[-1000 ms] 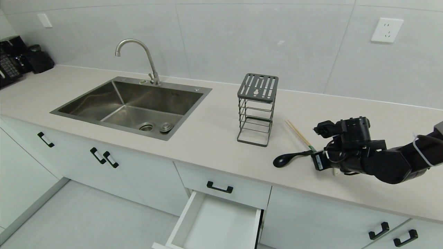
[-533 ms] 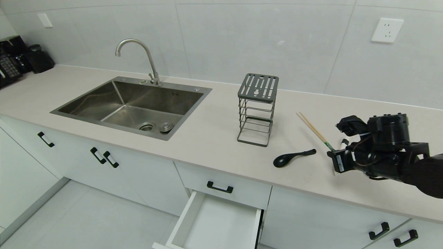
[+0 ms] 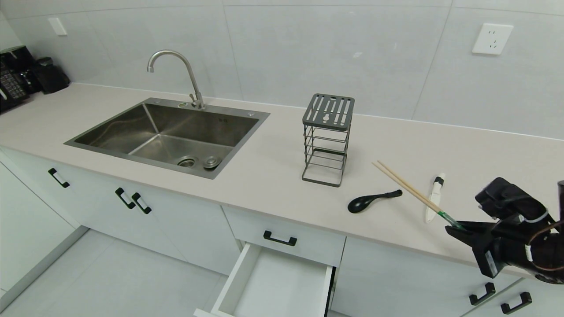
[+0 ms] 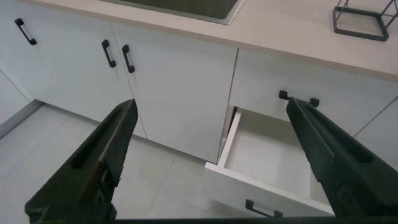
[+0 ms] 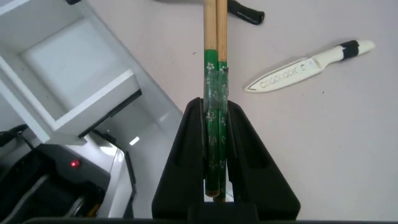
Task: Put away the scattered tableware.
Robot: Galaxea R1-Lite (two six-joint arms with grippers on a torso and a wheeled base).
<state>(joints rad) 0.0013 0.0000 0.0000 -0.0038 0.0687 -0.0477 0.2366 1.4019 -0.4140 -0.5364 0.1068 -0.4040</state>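
My right gripper is at the counter's front right edge, shut on the green end of a pair of wooden chopsticks. The sticks slant up and left over the counter toward the grey wire rack. In the right wrist view the chopsticks run straight out of the right gripper. A black spoon lies on the counter right of the rack. A white knife with a black band lies beside it, the same knife showing under the wrist. My left gripper is open, above counter height in front of the cabinets.
An open white drawer sticks out below the counter's front edge, under the rack; the same drawer lies beyond the left gripper. A steel sink with a faucet sits at the left. Black appliances stand far left.
My right gripper has carried the chopsticks right and toward the counter's front edge, away from the spoon. The white knife, hidden behind the arm before, is now uncovered.
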